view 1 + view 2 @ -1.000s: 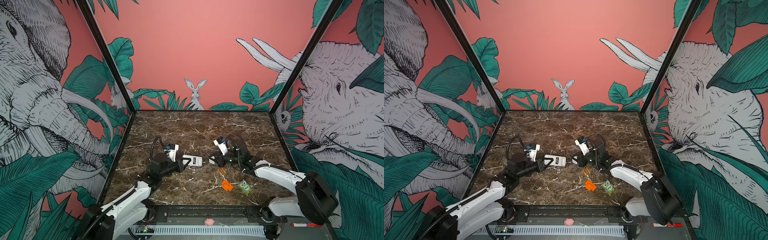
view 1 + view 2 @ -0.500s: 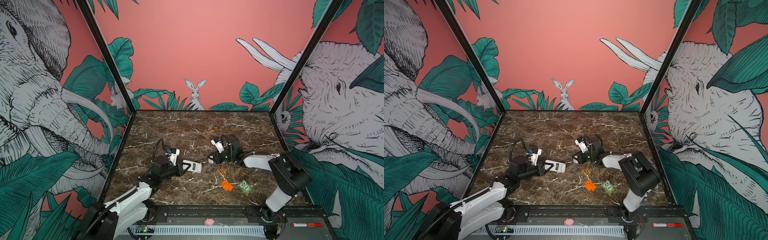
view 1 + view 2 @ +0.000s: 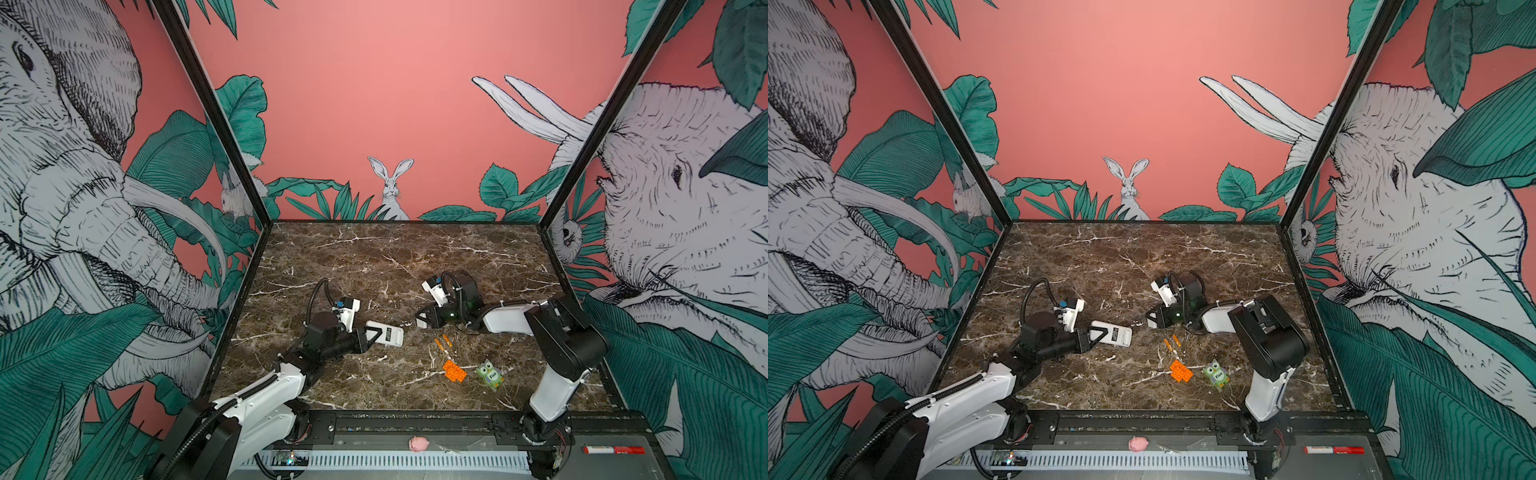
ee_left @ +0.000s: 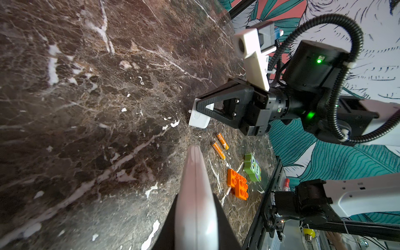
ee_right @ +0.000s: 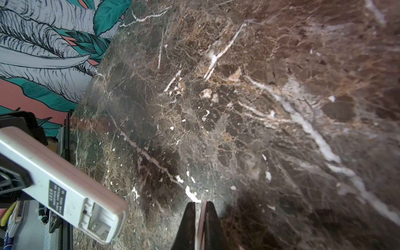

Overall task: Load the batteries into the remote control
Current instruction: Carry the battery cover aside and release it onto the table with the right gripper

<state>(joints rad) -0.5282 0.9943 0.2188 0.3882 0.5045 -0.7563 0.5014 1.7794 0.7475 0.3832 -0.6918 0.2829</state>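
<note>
My left gripper (image 3: pixel 375 331) is shut on the remote control (image 3: pixel 387 335), which it holds on edge just above the marble, its white labelled back (image 5: pixel 56 194) and open battery bay (image 5: pixel 97 225) in the right wrist view. In the left wrist view the remote (image 4: pixel 194 190) sits between the left gripper's two black fingers. The two orange batteries (image 3: pixel 442 343) (image 4: pixel 220 145) lie side by side on the marble, right of the remote. My right gripper (image 3: pixel 419 322) (image 4: pixel 198 109) is low over the table, shut on a thin white battery cover (image 4: pixel 199 120) (image 5: pixel 202 216) whose lower edge is at the marble.
An orange studded brick (image 3: pixel 454 371) and a green owl toy (image 3: pixel 490 374) lie in front of the batteries. A pink figure (image 3: pixel 418 444) and a red marker (image 3: pixel 613 449) rest on the front rail. The right arm's elbow (image 3: pixel 565 336) stands folded at the right.
The right arm's elbow has folded up and back while its gripper stayed low with the cover. The left gripper has drawn the remote slightly toward the front.
</note>
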